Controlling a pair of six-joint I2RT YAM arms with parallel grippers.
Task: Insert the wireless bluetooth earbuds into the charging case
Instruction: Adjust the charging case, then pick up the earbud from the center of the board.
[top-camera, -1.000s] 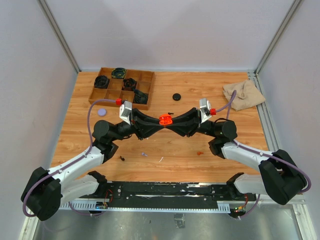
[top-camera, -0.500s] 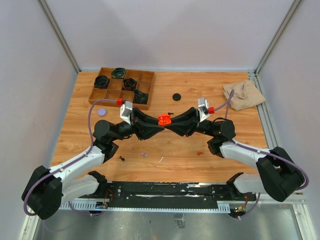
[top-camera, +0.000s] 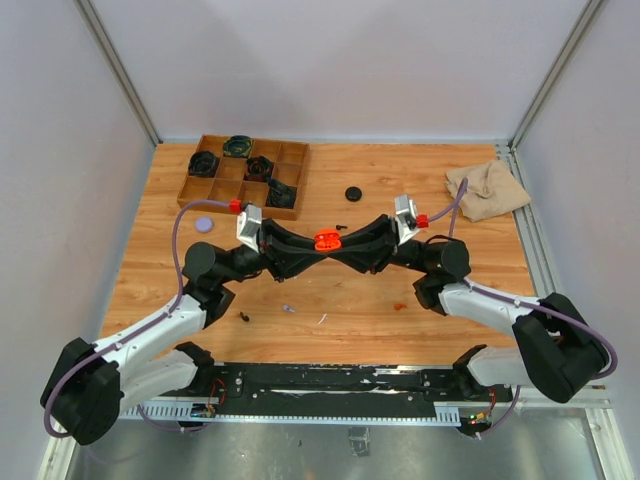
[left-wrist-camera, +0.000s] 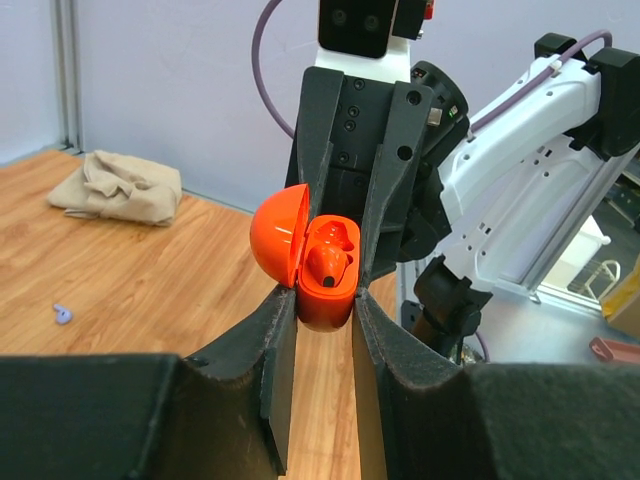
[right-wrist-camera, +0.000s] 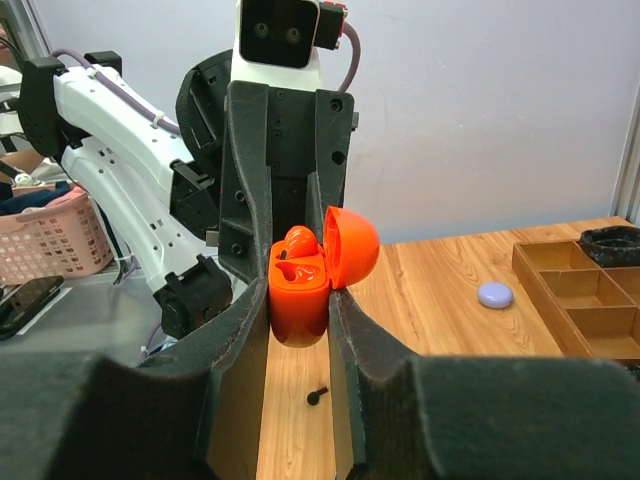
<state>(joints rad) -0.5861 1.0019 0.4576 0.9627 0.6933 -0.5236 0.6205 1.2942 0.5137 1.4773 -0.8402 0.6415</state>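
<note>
Now | step: orange-red earbud (left-wrist-camera: 328, 262) seated in open charging case (top-camera: 326, 239), mid-air above tabletop (top-camera: 400, 180) | left tool (left-wrist-camera: 320, 298) and right tool (right-wrist-camera: 298, 295) both clamp case | next, likely: one tool frees, shuts lid (left-wrist-camera: 275, 225)

Table (top-camera: 330, 170): light wood planks, pale walls (top-camera: 330, 70) on the left, far and right sides.
Far left corner: brown divided tray (top-camera: 228, 185), flat on the wood. Four compartments hold dark round items (top-camera: 204, 162); type not discernible. The other compartments show bare bottoms.
Far right corner: beige cloth (top-camera: 487, 190), crumpled, at the table's right edge.
Near centre: thin pale sliver (top-camera: 323, 319) lying on the wood.
Off the table, right wrist view: pink slotted basket (right-wrist-camera: 42, 245), contents unclear.
</note>
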